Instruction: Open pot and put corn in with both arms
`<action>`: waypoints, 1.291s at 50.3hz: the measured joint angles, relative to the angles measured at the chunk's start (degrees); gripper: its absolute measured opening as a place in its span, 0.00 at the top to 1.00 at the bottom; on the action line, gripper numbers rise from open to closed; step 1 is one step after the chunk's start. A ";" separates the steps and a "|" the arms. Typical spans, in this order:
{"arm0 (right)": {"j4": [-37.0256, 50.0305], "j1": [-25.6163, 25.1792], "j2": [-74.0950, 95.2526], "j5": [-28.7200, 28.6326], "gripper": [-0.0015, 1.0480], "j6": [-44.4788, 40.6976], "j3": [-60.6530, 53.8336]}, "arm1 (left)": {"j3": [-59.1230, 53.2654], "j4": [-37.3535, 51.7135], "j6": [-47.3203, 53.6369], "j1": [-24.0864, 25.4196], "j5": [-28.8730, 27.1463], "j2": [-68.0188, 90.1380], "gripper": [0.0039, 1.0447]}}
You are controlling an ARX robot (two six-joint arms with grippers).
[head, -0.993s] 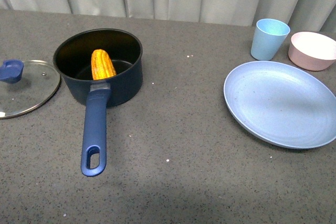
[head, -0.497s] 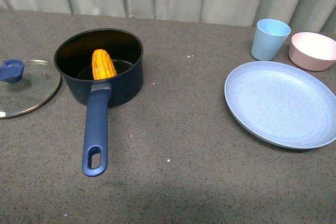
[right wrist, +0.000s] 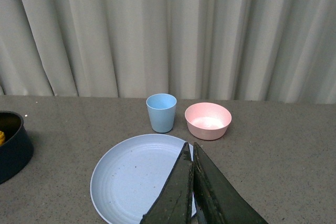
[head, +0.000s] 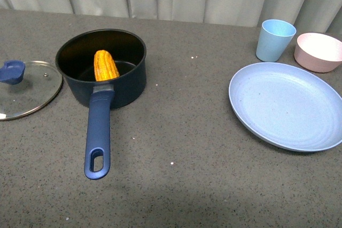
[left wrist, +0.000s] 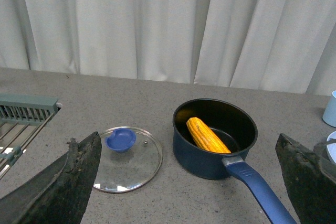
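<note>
Grey speckled tabletop (head: pixel 203 148) under pale curtains: the yellow-orange corn cob (head: pixel 105 65) leans inside the dark navy-blue saucepan (head: pixel 128 86), its round glass lid (head: pixel 32 92) lying just beside. My left pincer (left wrist: pixel 189 182) hangs spread wide, my right pincer (right wrist: pixel 192 192) pressed together over the light blue plate (right wrist: pixel 131 177). I judge the job done, so I hold both well clear.

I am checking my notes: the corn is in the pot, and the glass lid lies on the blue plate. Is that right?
Not quite. The corn is in the pot, but the glass lid lies on the table beside the pot, far from the blue plate. The front view shows this.
</note>
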 joint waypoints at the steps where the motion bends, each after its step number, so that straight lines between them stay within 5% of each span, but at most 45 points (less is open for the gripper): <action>1: 0.00 0.00 0.02 0.00 0.99 0.00 0.00 | 0.00 0.00 0.00 0.00 0.00 0.00 0.06; 10: 0.00 0.00 0.02 0.00 0.97 -0.11 -0.02 | 0.00 0.00 0.00 0.00 0.00 0.00 0.06; 41: -0.02 0.00 0.00 0.00 0.07 -0.02 0.00 | 0.00 0.00 0.00 0.00 0.00 0.00 0.06; 65: -0.02 0.00 0.00 0.00 0.09 -0.07 0.00 | 0.00 0.00 0.00 0.00 0.00 0.00 0.06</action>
